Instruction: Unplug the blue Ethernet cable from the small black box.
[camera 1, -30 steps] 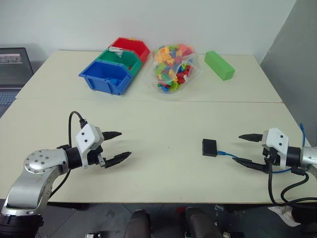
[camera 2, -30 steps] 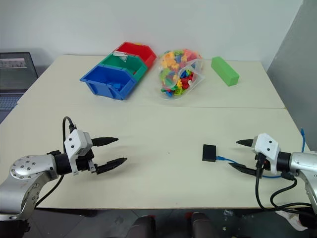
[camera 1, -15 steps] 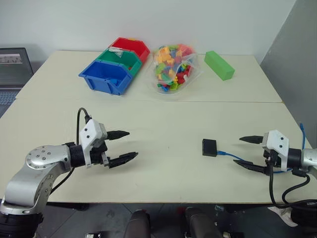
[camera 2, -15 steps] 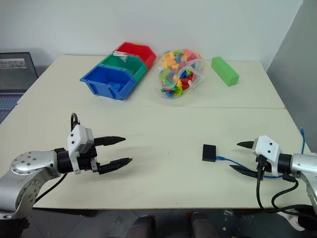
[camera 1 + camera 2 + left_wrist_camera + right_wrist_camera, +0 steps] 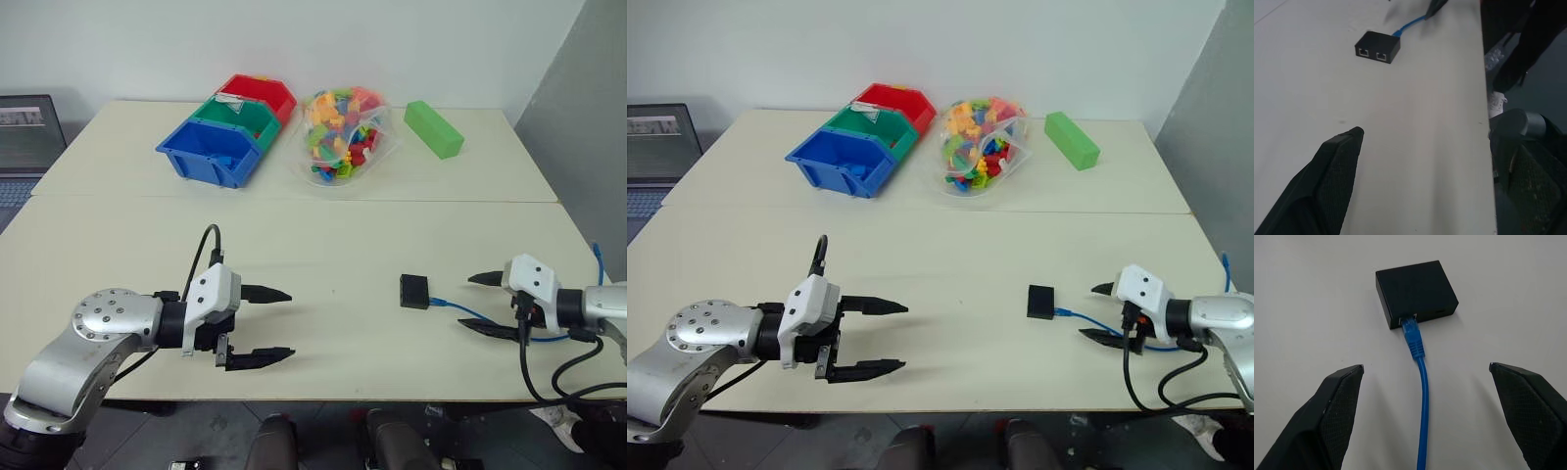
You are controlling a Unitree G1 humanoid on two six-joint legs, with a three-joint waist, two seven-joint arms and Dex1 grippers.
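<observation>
Three bins (image 5: pixel 227 127), one green block (image 5: pixel 434 128), one bag of bricks (image 5: pixel 343 137)

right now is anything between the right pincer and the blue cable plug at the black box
Nothing visible. The right pincer is open, and the blue Ethernet cable runs between its fingers straight to the small black box, with bare table on both sides.

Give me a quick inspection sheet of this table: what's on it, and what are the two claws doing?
Surface: pale table, two tops butted together.
Job's things: small black box, blue Ethernet cable plugged into it.
Clutter: red, green and blue bins, bag of coloured bricks, green block at the far side.
Claws: left claw open, pointing at the box; right claw open, straddling the cable.
Cables: black arm cables hang off the right arm.
Surroundings: laptop at far left, white wall.
</observation>
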